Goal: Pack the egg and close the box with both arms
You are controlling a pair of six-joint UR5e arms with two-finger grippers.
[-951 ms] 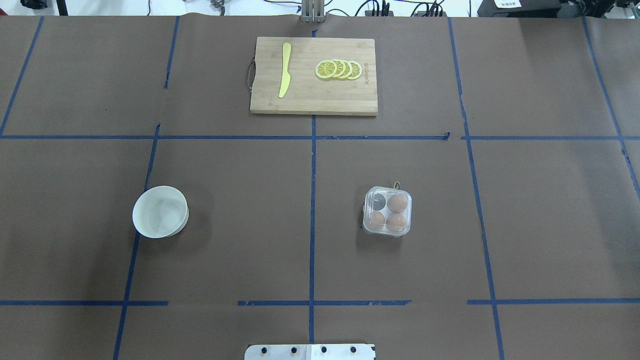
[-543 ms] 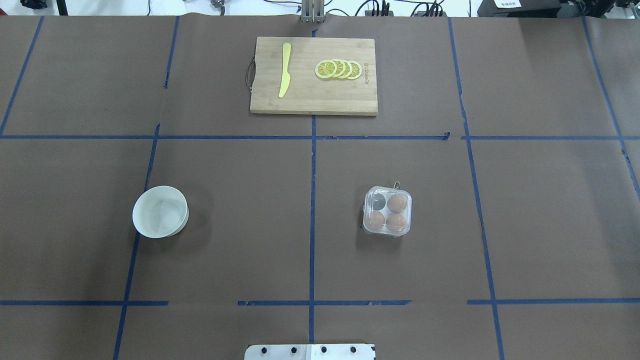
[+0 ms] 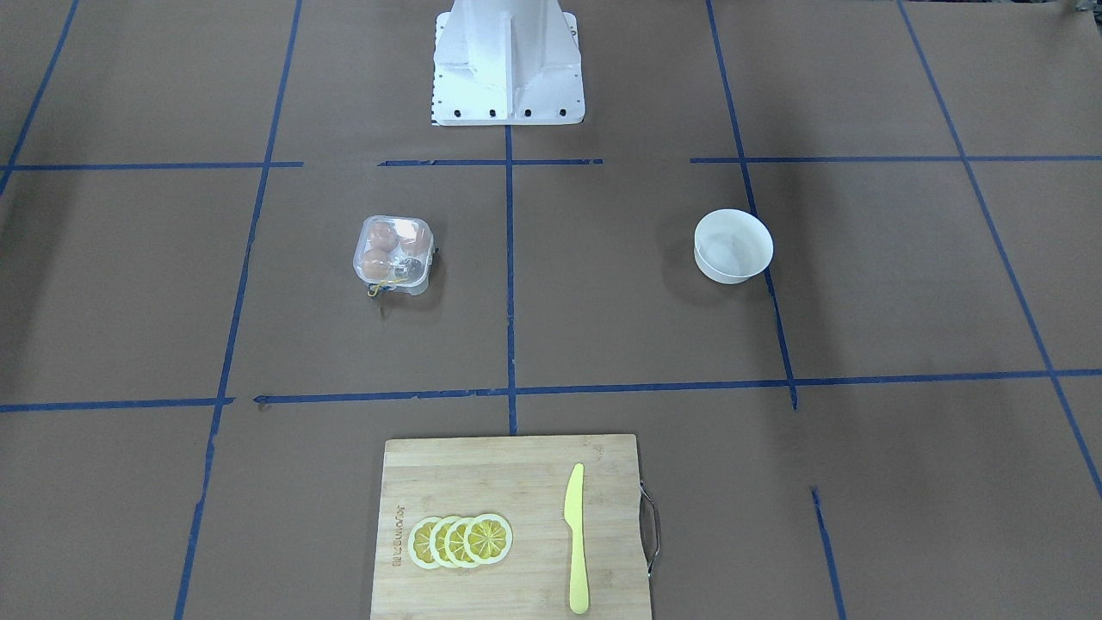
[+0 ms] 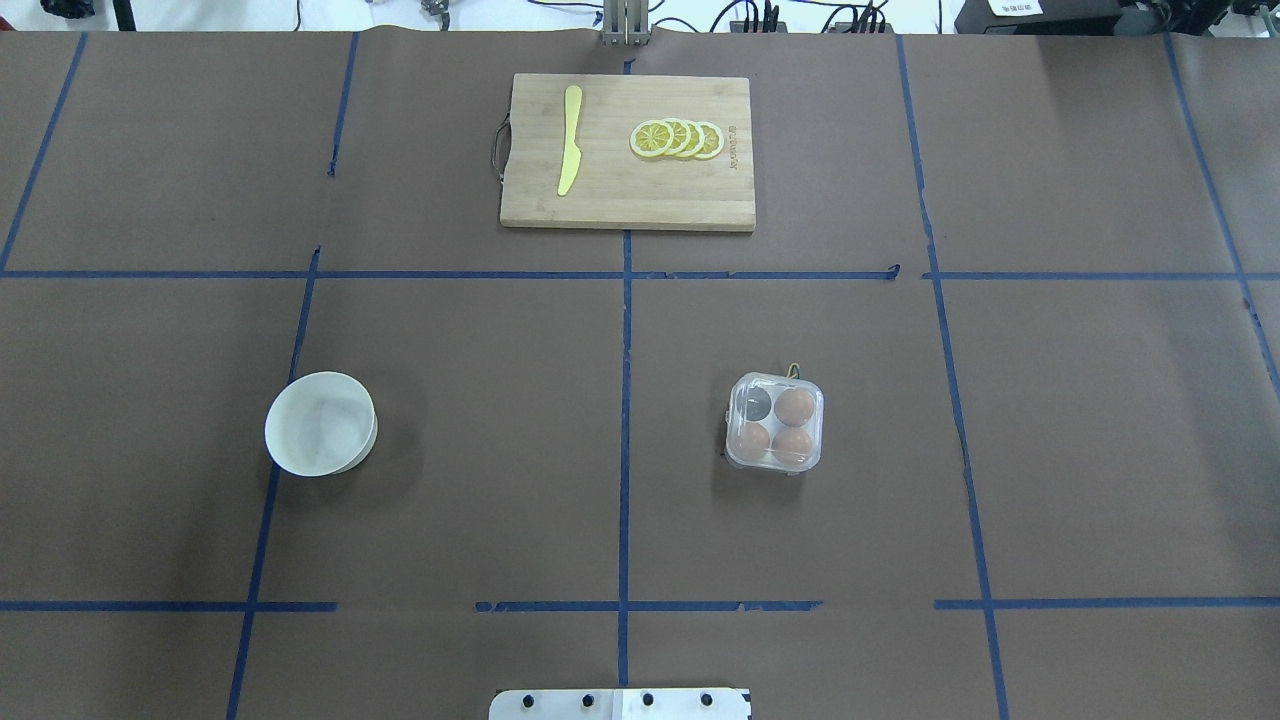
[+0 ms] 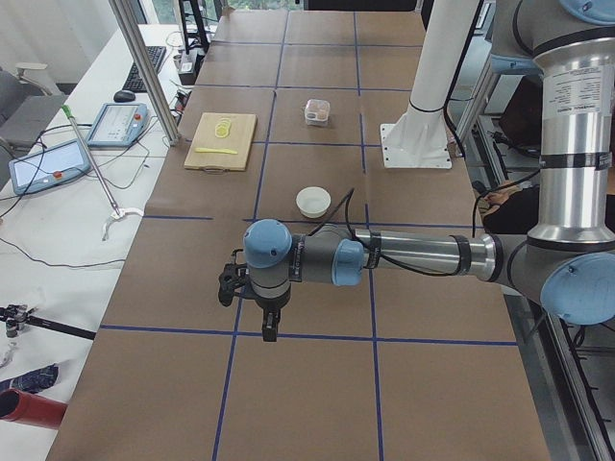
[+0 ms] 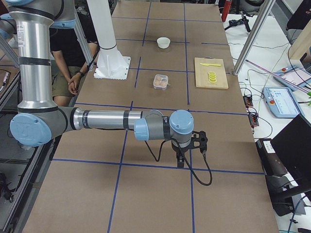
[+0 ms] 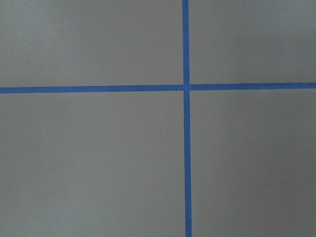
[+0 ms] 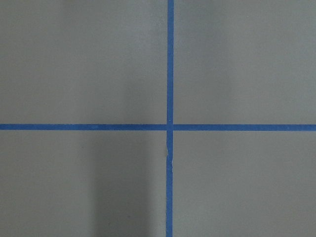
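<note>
The box [image 4: 775, 422] is a small clear carton right of the table's middle; it also shows in the front view [image 3: 393, 255]. Its lid lies down over the cups. Three orange-brown eggs sit inside, one of them the egg [image 4: 795, 405]; the fourth cup looks dark grey. Both arms are out of the overhead and front views. The left gripper [image 5: 271, 328] hangs over the table's left end, far from the box. The right gripper [image 6: 181, 160] hangs over the right end. I cannot tell whether either is open or shut. Both wrist views show only brown paper and blue tape.
A round white bowl [image 4: 320, 423] stands left of the middle. A wooden cutting board [image 4: 628, 152] at the far edge holds a yellow knife [image 4: 569, 140] and lemon slices [image 4: 677, 139]. The white pedestal [image 3: 508, 65] stands at the robot's side.
</note>
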